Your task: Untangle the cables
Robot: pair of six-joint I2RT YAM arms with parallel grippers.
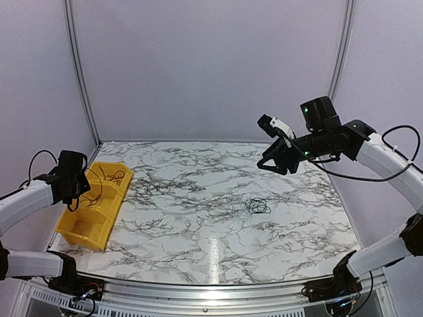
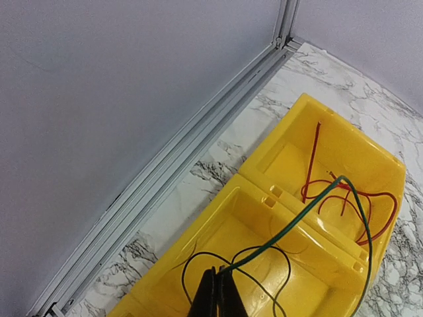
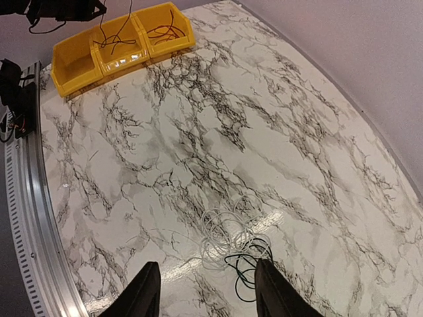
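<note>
Two hazards stand out. Overhead, the left end effector (image 1: 74, 198) hangs over the yellow three-compartment plastic bin (image 1: 86, 231) at the left edge of the marble-patterned worktop (image 1: 198, 251); the right end effector (image 1: 272, 164) is raised above the small tangle of thin black and white wires (image 1: 258, 206) right of centre. From the left wrist, closed fingers pinch a thin green wire (image 2: 297, 221) that arcs across a divider toward a thin red wire (image 2: 344, 198); released carelessly, it could straddle compartments or snag the red one. From the right wrist, spread-open fingers frame the tangle at lower centre; a bite taking both colours would likely tighten it.
</note>
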